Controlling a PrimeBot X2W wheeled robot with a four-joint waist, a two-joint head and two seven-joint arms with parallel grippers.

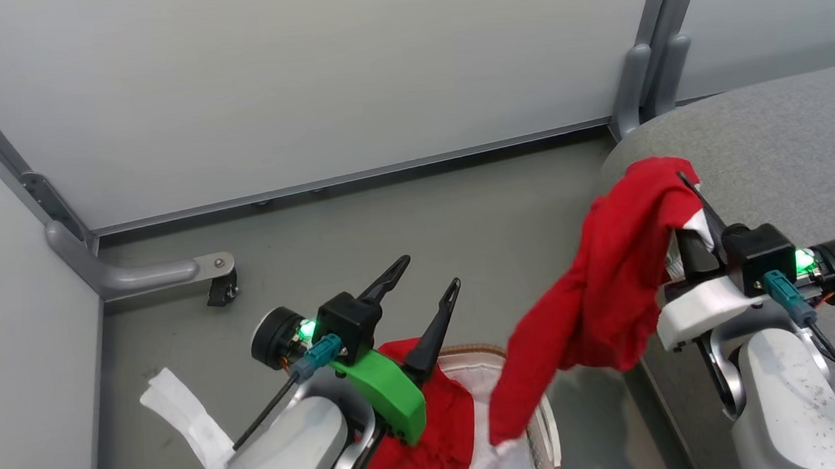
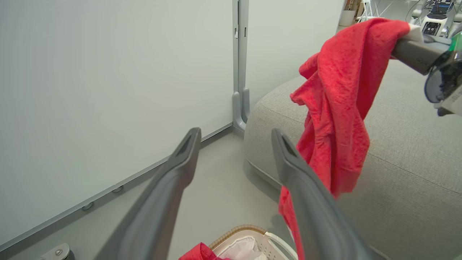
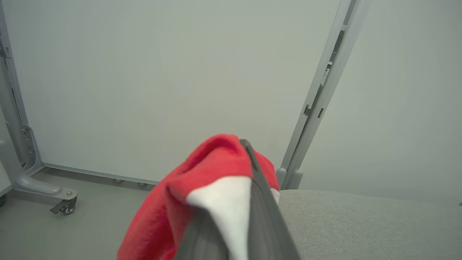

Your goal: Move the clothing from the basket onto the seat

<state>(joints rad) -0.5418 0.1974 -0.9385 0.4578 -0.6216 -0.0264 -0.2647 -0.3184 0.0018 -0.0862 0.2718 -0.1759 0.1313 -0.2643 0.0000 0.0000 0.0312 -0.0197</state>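
Pinches crumpled bright red jersey (image 1: pixel 602 288), white-trimmed, in closed right gripper (image 1: pixel 686 185); drapes limp below it. Holds left gripper (image 1: pixel 430 271) splayed, empty, above basket (image 1: pixel 468 349).

Pale grey partition panels (image 1: pixel 306 74) in grey metal frames close off the space, meeting at an upright post (image 1: pixel 656 38). The left panel's foot carries a black caster (image 1: pixel 221 290). The floor is smooth and grey; on the left arm is a white strap (image 1: pixel 182 416). The light is soft and even.
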